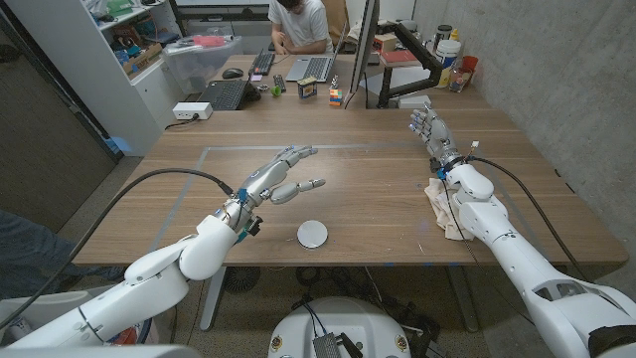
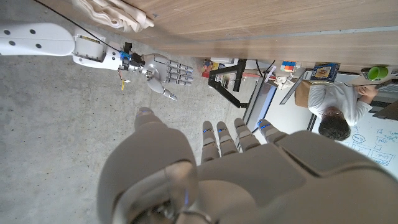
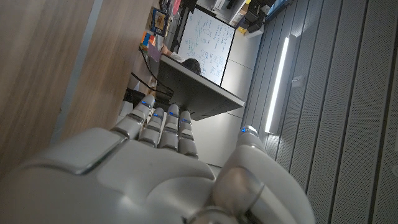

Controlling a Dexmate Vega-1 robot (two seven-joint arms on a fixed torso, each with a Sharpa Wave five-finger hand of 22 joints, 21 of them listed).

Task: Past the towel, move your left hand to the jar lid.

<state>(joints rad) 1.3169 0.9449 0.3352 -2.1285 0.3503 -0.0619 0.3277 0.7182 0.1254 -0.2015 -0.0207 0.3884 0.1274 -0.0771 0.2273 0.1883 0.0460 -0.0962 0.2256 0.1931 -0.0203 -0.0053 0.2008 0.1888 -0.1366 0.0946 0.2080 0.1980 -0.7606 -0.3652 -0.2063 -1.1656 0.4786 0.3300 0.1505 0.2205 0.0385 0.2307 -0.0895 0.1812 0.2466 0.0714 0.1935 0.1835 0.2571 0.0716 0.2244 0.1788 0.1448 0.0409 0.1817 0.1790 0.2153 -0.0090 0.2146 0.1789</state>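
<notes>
The left hand (image 1: 283, 174) is held over the desk (image 1: 368, 189) near its middle, fingers (image 1: 303, 152) apart and extended, nothing gripped. The jar lid (image 1: 312, 234) is located on the desk near the front edge, just beside that hand's wrist, untouched. The towel (image 1: 444, 207) is seen crumpled beside the right forearm. The right hand (image 1: 430, 127) is raised, fingers spread, empty

My right arm (image 1: 497, 224) covered part of the towel (image 1: 443, 209), my left wrist view cut the towel (image 2: 115, 14) off at the edge, and the desk things behind the table (image 1: 378, 199) were small but mostly clear.
</notes>
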